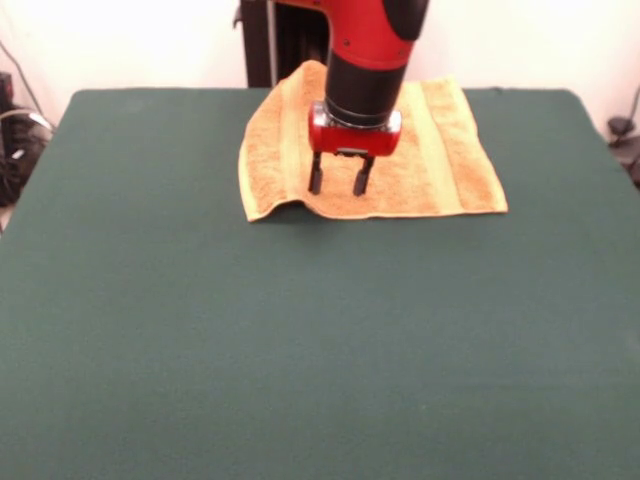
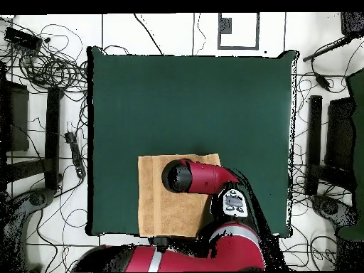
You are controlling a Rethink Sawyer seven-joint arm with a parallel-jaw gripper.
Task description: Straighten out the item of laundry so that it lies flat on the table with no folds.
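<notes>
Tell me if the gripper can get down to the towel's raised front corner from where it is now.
Probably yes. The gripper hangs open just above the towel, and the lifted corner lies close by on the bare table side, with nothing between them in the front view.

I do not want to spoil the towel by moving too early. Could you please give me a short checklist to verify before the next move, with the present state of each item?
1. Jaws open: ok; the gripper shows two separated fingers.
2. Jaws empty: ok, nothing between them.
3. Gripper over the towel: ok in both views.
4. Towel wholly on the table: cannot tell; its robot-side edge reaches the table edge.
5. Towel flat: not ok; in the front view, the near left corner looks lifted or curled.
6. Fingers touching the cloth: cannot tell.
</notes>
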